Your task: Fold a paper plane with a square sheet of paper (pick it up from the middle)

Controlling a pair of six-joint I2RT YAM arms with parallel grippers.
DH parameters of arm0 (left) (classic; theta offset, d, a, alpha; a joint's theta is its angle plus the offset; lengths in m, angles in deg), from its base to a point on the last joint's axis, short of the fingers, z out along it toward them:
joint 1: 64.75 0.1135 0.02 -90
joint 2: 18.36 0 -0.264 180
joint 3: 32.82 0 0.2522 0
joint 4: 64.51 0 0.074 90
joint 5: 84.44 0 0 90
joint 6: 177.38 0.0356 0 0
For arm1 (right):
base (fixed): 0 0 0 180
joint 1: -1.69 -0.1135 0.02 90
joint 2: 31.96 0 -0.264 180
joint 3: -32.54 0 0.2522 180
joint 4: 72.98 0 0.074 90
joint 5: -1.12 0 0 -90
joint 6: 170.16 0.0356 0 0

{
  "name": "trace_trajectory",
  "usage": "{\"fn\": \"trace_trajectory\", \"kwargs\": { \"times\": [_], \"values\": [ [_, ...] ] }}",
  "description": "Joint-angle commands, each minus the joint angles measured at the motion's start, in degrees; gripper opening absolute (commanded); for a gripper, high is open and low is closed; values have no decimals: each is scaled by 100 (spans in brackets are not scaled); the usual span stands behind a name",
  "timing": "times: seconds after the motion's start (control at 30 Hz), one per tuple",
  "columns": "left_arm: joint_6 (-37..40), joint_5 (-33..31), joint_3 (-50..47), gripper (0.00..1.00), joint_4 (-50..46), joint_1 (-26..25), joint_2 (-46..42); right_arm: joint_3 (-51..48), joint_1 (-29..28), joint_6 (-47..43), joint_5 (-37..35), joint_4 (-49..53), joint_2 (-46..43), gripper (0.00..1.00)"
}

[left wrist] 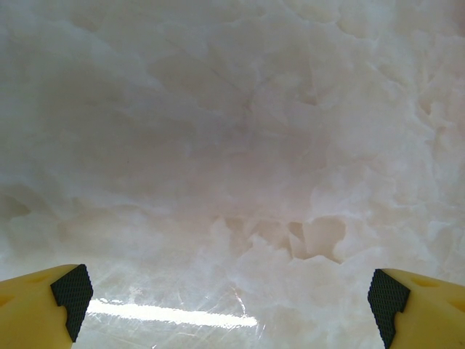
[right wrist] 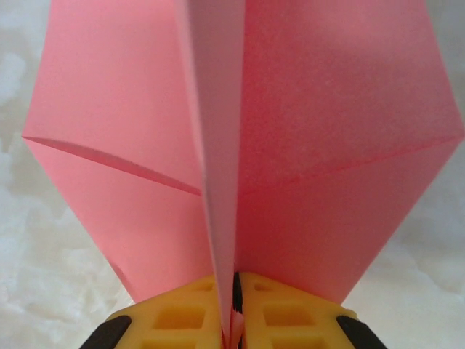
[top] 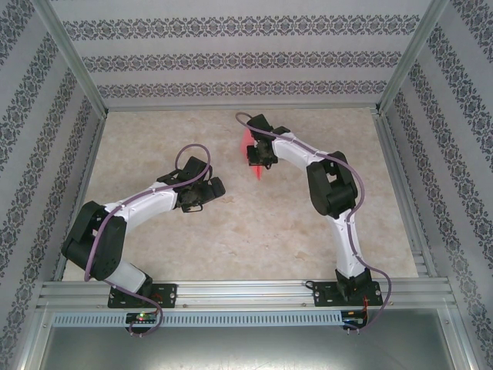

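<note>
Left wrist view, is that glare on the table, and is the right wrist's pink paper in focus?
Left wrist view: yes, a bright glare streak lies low on the marbled table, between the fingers of the open left gripper. Right wrist view: the folded pink paper, pinched in the right gripper, shows crisp creases, but its centre ridge nearest the lens is blurred.

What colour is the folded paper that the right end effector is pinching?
Plain pink-red, no pattern. The paper plane shows best in the right wrist view.
</note>
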Motion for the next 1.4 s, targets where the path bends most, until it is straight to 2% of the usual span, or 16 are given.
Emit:
{"fn": "trace_trajectory", "kwargs": {
  "times": [0.0,0.23,0.47,0.77,1.03,1.13,1.23,1.37],
  "values": [
    [90,-7,-33,100,-129,51,-40,166,35,-97,-95,288,192,12],
    [82,121,-8,100,-45,45,97,250,48,-30,-186,345,412,15],
    [59,91,12,100,-60,52,92,323,22,53,-366,498,585,14],
    [406,-477,651,100,-523,75,73,414,-66,190,-398,567,-309,28],
    [901,-960,1329,100,-884,367,-16,252,-75,260,-554,611,-1191,36],
    [1168,-1183,1505,100,-948,574,-92,-144,-21,263,-753,383,-1774,47],
    [1536,-1503,1556,100,-939,859,-203,-992,118,147,-1102,-228,-2651,64],
    [2064,-2231,1363,100,-776,1194,-442,-2512,379,-219,-2158,-1197,-3945,86]
  ]
}}
